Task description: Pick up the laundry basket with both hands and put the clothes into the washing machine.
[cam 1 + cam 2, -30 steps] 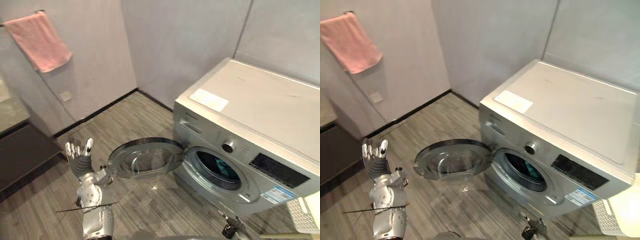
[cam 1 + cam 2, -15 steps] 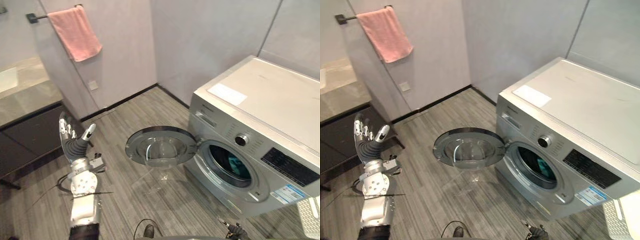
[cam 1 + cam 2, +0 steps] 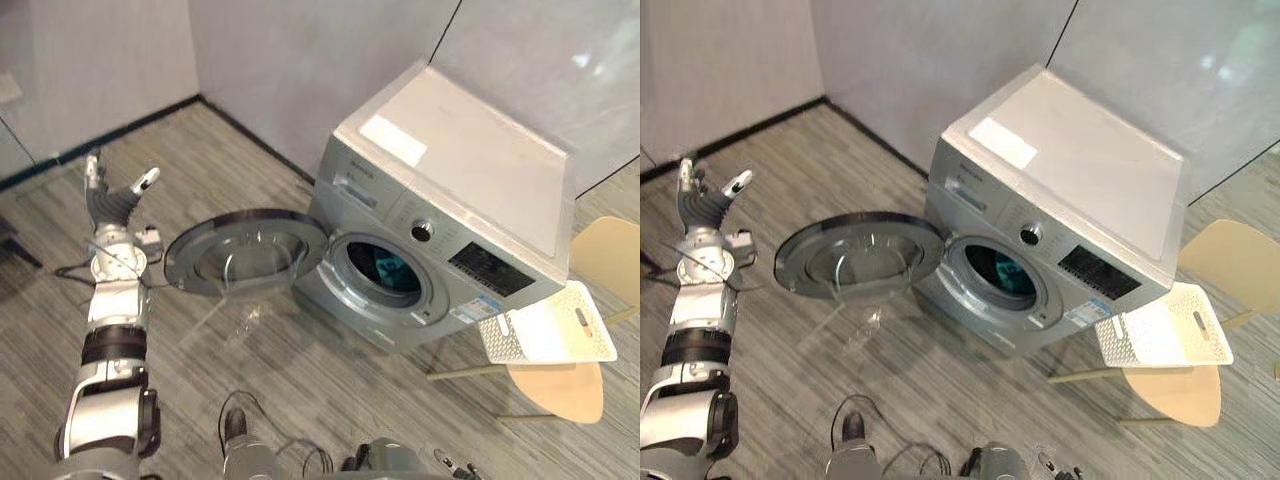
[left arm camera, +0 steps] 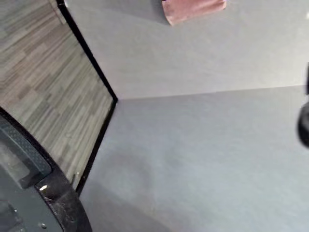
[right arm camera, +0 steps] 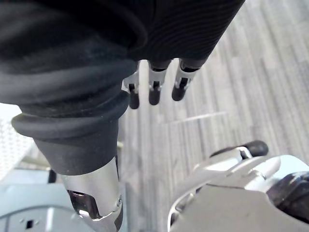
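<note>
The silver washing machine (image 3: 450,170) stands against the grey wall with its round door (image 3: 245,255) swung wide open to the left. Teal clothes (image 3: 388,268) lie inside the drum. A white perforated laundry basket (image 3: 545,328) rests on a beige chair (image 3: 600,260) to the right of the machine. My left hand (image 3: 112,200) is raised over the floor left of the door, fingers straight and spread, holding nothing. My right hand (image 5: 154,89) hangs over the wood-look floor, fingers relaxed, empty.
Grey walls meet in a corner behind the machine, with a dark baseboard (image 3: 130,125) along the floor. A pink towel (image 4: 193,9) hangs on the wall. Open plank floor lies in front of the machine and door.
The camera has swung right and back, bringing the chair and the white basket into view. My left hand stays raised and open, now left of the door.
</note>
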Available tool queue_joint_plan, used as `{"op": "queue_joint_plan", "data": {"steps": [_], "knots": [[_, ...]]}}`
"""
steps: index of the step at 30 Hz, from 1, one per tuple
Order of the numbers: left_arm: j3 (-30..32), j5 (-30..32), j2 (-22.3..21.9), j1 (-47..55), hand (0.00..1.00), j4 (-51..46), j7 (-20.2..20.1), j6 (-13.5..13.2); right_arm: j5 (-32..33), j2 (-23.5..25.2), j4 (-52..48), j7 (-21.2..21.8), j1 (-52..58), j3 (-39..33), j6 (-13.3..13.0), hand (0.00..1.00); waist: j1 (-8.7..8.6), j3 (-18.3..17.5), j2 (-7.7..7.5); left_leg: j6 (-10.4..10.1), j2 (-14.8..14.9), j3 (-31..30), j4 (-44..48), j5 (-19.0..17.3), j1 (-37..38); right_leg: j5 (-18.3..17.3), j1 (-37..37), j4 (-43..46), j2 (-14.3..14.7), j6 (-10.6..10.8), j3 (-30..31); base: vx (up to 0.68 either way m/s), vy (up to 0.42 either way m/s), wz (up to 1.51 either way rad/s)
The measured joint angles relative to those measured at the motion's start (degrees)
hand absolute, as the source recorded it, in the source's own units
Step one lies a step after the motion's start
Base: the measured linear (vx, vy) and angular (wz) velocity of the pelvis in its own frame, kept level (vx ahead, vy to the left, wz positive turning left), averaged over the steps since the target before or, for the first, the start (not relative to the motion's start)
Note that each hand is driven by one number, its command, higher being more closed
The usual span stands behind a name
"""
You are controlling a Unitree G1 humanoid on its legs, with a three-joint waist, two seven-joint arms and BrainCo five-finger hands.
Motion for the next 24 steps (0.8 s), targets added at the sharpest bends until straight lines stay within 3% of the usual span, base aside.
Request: {"op": "queue_joint_plan", "data": {"steps": [1,2,3,5,7,10,13,16,19,24], "knots": [[0.00,-0.01,0.52,-1.71,0.00,0.67,0.42,0.18,0.36,-0.01,-2.10,0.03,-0.29,0.76,-0.20,0.00,0.47,0.39,0.25,0.19,0.12,0.38,-0.87,3.40,-2.21,-1.81,-1.07,-2.46,0.56,0.17,-0.37,-0.07,-0.029,-0.21],[-0.02,-0.01,0.61,-2.91,0.00,1.14,0.70,0.23,0.56,0.12,-2.79,0.04,-0.38,1.18,-0.47,0.00,0.41,0.63,-0.20,0.55,-0.08,0.54,-0.91,4.31,-3.29,-3.38,-1.00,-4.02,0.59,0.41,-0.36,-0.07,-0.031,-0.13],[-0.11,-0.06,0.62,-6.18,0.00,2.16,1.05,0.49,0.65,0.35,-4.10,0.06,-0.64,2.61,-0.69,0.00,0.66,1.52,-1.88,0.80,-0.60,1.09,-0.52,5.16,-4.57,-5.26,0.11,-8.46,0.61,0.84,-0.24,-0.02,-0.032,-0.12],[-1.69,-0.30,1.28,-11.88,0.00,2.34,1.19,0.50,1.66,0.30,-8.61,0.06,-1.00,5.29,-0.99,0.00,1.52,1.94,-3.31,0.84,0.03,1.37,1.57,5.87,-9.27,-5.34,0.70,-17.12,2.45,0.97,-0.19,0.00,-0.044,-0.17],[-5.86,-0.77,5.33,-18.04,0.00,5.81,1.63,0.38,1.98,-0.23,-14.19,0.06,-3.09,8.98,-1.45,0.00,1.52,2.94,-4.95,0.68,0.85,2.05,2.73,6.52,-12.79,-4.97,-0.65,-21.82,3.51,1.13,0.53,0.00,-0.060,-0.31],[-10.20,-2.27,8.77,-27.86,0.00,11.17,2.00,0.36,2.79,-1.34,-23.29,0.52,-4.60,14.85,-3.92,0.00,1.82,4.25,-5.93,-0.03,3.02,2.84,2.23,7.66,-16.88,-0.53,-3.38,-27.62,6.38,0.99,1.66,-0.08,-0.050,-0.51],[-13.95,-2.39,9.74,-35.90,0.00,14.40,1.85,0.37,3.41,-1.45,-28.85,1.07,-4.23,16.34,-5.67,0.00,1.59,5.82,-7.23,-0.52,3.86,2.47,-0.19,9.31,-19.64,1.52,-6.34,-29.82,7.48,0.71,1.27,-0.08,-0.023,-0.23],[-17.54,-2.33,9.40,-43.73,0.00,16.88,0.58,0.42,3.94,-2.18,-31.14,0.94,-2.76,16.90,-5.77,0.00,0.94,7.66,-7.72,0.19,4.39,1.24,-1.50,11.99,-24.43,4.33,-10.17,-31.76,8.72,0.46,0.10,-0.06,0.065,-0.12],[-16.63,-2.36,9.39,-46.54,0.00,17.55,0.32,-1.84,4.36,-2.17,-30.99,0.83,-1.71,17.15,-5.76,0.00,0.87,8.33,-7.96,0.43,5.49,0.89,-1.24,12.37,-28.09,7.88,-13.20,-33.27,9.96,0.57,-0.24,-0.05,0.114,-0.22],[-11.17,-2.85,7.95,-47.32,0.00,18.96,-3.34,-1.36,4.36,-1.70,-29.75,0.78,-1.52,17.15,-5.61,0.00,0.43,8.34,-7.95,0.49,5.53,1.18,-0.75,12.29,-29.11,9.13,-14.29,-33.27,9.82,0.62,-0.35,-0.04,0.110,-0.08]]}}
